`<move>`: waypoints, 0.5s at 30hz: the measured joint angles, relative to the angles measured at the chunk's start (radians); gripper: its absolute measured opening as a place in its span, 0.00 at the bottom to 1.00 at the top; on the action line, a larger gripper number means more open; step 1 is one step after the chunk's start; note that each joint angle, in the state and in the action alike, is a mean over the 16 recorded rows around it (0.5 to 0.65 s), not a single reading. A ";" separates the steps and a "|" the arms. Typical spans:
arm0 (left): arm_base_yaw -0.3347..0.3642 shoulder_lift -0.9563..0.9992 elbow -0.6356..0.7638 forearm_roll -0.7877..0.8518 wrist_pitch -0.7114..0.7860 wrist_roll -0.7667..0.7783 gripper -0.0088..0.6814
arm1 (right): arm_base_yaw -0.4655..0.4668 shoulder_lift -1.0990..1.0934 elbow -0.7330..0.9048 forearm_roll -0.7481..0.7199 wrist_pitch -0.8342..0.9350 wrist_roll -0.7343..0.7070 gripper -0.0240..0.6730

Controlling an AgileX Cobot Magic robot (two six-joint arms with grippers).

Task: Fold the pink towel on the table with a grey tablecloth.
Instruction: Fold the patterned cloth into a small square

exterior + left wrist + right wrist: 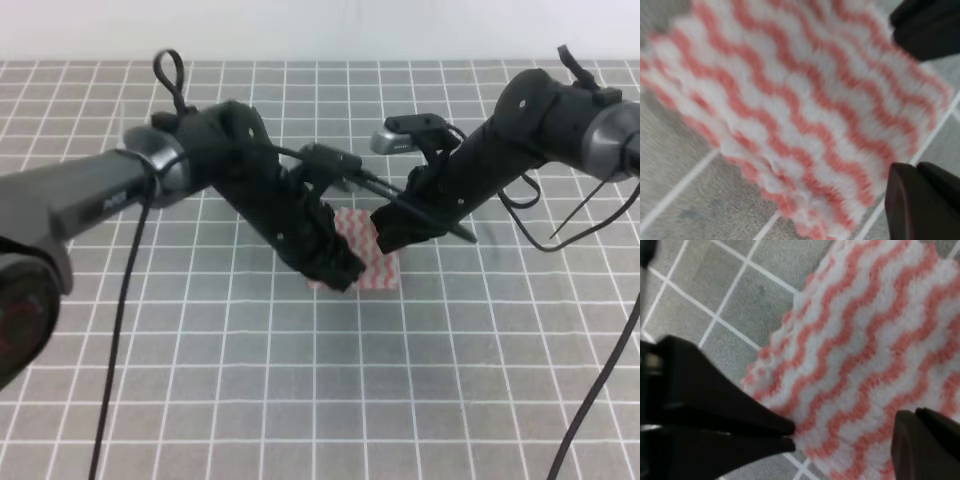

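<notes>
Both claws sit low over the pink towel [372, 252]. Left gripper [338, 270] has its fingers nearly closed over the towel's edge; right gripper [388, 238] is nearly closed too. Towel lies flat mid-table on the grey tablecloth [300, 400].

This looks like a robot lab or test bench, not a home. The tabletop [300, 400] is covered in grey cloth ruled with a white grid, like a calibration mat. Two black robot arms with loose cables reach over it, before a plain white wall [320, 25].
</notes>
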 joint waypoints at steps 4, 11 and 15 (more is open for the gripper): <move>0.000 0.025 0.000 -0.003 0.013 0.000 0.01 | -0.001 0.003 0.000 -0.003 0.005 0.000 0.01; 0.001 -0.022 -0.001 0.010 0.016 0.000 0.01 | -0.002 -0.054 0.000 -0.023 -0.010 0.009 0.01; 0.002 -0.109 -0.001 0.040 0.010 -0.009 0.01 | -0.003 -0.132 -0.001 -0.036 -0.037 0.020 0.01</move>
